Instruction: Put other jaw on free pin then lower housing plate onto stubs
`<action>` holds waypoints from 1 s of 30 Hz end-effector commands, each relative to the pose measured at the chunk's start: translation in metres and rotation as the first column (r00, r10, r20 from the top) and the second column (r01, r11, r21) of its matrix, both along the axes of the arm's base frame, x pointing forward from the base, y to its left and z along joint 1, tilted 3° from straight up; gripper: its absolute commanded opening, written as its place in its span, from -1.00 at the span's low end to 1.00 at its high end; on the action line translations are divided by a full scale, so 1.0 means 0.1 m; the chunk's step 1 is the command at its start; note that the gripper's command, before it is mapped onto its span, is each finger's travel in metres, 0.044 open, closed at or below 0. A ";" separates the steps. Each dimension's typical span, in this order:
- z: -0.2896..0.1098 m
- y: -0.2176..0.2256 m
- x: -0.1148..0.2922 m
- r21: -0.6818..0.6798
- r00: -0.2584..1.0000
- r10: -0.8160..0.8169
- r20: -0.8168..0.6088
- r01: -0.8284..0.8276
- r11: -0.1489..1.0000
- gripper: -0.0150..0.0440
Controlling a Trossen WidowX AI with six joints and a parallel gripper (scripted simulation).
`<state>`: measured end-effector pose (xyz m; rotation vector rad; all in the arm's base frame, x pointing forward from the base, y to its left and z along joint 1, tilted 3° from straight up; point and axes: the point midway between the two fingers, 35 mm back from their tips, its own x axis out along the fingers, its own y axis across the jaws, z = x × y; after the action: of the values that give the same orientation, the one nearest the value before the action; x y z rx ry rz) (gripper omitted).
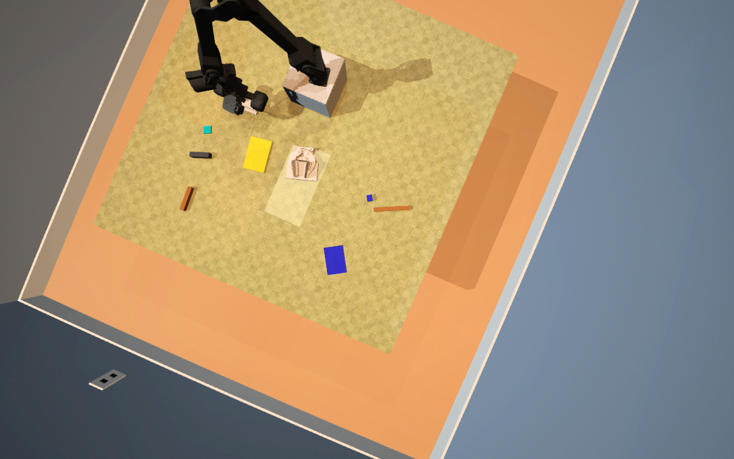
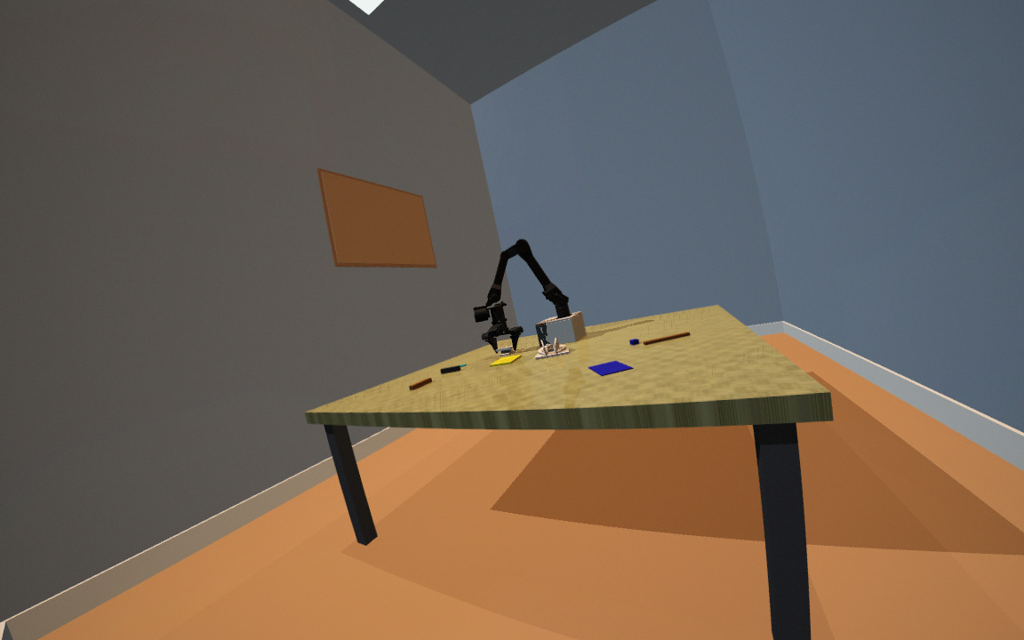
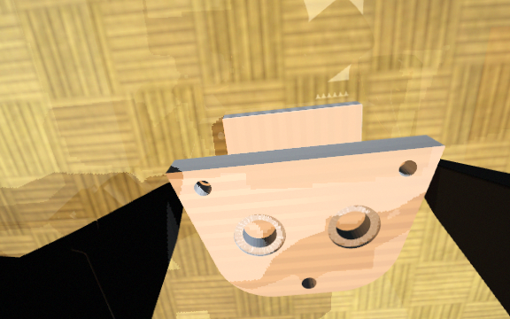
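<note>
The pale housing plate (image 1: 251, 109) (image 3: 308, 182) lies level on a smaller pale block (image 3: 295, 128) on the table. It has two large ringed holes and three small ones. My gripper (image 1: 246, 104) (image 2: 504, 347) (image 3: 297, 182) is open, with one black finger beside each side edge of the plate. Contact is not clear. The pale gripper base (image 1: 311, 177) (image 2: 552, 355) stands apart from the plate, toward the table's middle. Two jaw-like parts (image 1: 300, 166) stand close together on it. Their pins, the stubs and the tooth mesh are too small to make out.
A yellow sheet (image 1: 257, 154) (image 2: 505, 360) lies near the base. A teal block (image 1: 207, 129), a black bar (image 1: 200, 154) and a brown bar (image 1: 187, 198) lie at one side. A blue cube (image 1: 369, 197), an orange stick (image 1: 392, 208) and a blue sheet (image 1: 334, 260) lie beyond the base.
</note>
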<state>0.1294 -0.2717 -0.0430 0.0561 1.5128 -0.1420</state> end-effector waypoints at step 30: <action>0.00 0.00 0.00 0.000 1.000 0.000 0.000 0.000 1.000 0.70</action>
<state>0.1294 -0.2717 -0.0431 0.0560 1.5126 -0.1420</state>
